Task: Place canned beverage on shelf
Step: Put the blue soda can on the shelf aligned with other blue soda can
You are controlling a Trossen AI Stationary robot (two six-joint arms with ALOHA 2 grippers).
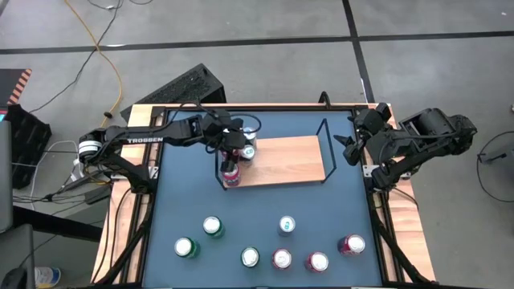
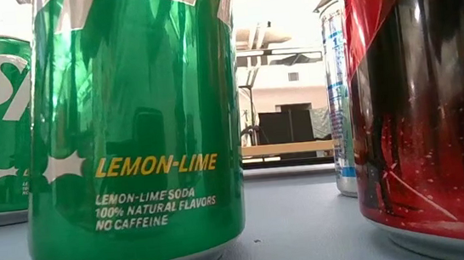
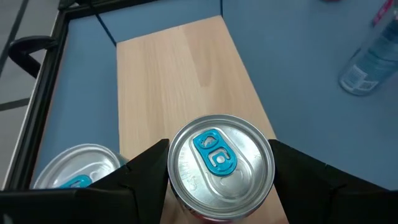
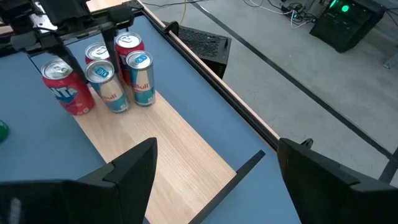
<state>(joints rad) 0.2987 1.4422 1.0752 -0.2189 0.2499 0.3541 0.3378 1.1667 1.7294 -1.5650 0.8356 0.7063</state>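
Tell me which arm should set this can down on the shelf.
Left. Its pincer already grips the can above the shelf, beside the cans standing there. The right pincer waits open at the shelf's far end.

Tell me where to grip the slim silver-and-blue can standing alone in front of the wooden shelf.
Grip the slim silver-and-blue can mid-height on its side wall, descending from above and straddling it. It stands upright with bare tabletop around it. The open right end effector waits at the right edge; the left end effector is shut on a silver-topped can at the light-wood shelf.
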